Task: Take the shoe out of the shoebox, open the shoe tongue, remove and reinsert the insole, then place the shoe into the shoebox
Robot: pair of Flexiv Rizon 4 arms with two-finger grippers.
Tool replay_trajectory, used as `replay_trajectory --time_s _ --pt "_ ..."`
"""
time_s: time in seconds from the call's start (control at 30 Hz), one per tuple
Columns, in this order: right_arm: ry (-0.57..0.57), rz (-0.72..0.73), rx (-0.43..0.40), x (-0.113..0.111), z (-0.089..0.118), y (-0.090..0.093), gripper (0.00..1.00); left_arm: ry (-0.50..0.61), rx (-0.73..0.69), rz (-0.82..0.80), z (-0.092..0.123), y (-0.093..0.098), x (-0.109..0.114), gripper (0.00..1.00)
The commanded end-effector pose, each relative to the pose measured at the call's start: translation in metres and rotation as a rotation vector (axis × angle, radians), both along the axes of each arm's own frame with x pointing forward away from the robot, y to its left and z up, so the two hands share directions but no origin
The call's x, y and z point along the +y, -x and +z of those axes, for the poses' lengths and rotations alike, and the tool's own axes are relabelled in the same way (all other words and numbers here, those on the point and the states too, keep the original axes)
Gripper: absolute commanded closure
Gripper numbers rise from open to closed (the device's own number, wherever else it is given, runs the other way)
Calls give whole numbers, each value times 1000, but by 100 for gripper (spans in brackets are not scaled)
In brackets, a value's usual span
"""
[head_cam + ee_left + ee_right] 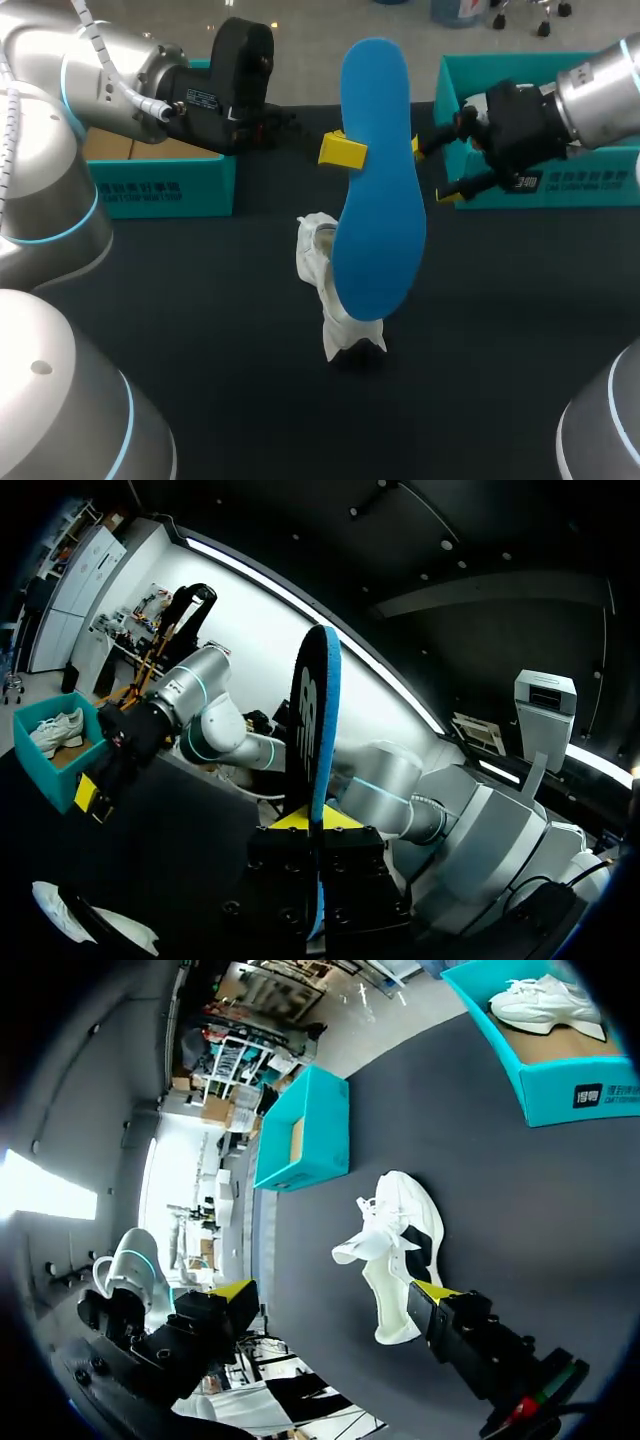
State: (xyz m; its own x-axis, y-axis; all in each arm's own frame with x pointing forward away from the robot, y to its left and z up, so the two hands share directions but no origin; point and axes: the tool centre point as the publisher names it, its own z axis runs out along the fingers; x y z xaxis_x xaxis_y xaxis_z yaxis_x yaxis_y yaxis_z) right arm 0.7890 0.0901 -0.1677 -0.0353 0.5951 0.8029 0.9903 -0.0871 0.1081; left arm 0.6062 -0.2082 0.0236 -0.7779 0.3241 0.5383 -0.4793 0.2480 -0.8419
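My left gripper (350, 152) is shut on a blue insole (378, 180) and holds it upright above the table's middle. In the left wrist view the insole (315, 720) stands edge-on between the yellow tips of that gripper (315, 822). A white shoe (330, 290) lies on the black table under the insole, with its tongue pulled open. My right gripper (433, 170) hangs open just right of the insole, holding nothing. In the right wrist view the shoe (400, 1250) lies ahead of that gripper (335, 1290), between its spread fingers and apart from them.
A teal shoebox (165, 185) stands at the back left, behind my left arm. Another teal box (590, 185) at the back right holds a second white shoe (545, 1005). The black tabletop (220, 330) stretches in front of the shoe.
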Motion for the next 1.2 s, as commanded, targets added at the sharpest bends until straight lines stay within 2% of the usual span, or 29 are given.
replay_trajectory --time_s 0.03,0.23,0.3,0.53,0.73,0.8,1.1,1.13,1.2 --pt "-230 22 -1 -2 8 -1 0 2 0 1 -1 1 0 100" --pt "-397 7 16 -3 32 -6 0 2 0 1 -1 1 0 100" --pt "-411 0 6 -4 38 -9 0 2 0 1 -1 1 0 100" --pt "-410 -16 -31 -3 54 -15 0 2 0 1 -1 1 0 100" --pt "-389 -11 -25 3 64 -18 0 2 0 1 -1 1 0 100" --pt "-415 -6 -22 5 68 -18 0 2 0 1 -1 1 0 100" --pt "-415 -6 -22 5 68 -18 0 2 0 1 -1 1 0 100" --pt "-415 -6 -22 5 68 -18 0 -60 -86 21 -8 -5 3 100" --pt "-415 -6 -22 5 68 -18 0 -79 -237 58 -16 -16 12 100"
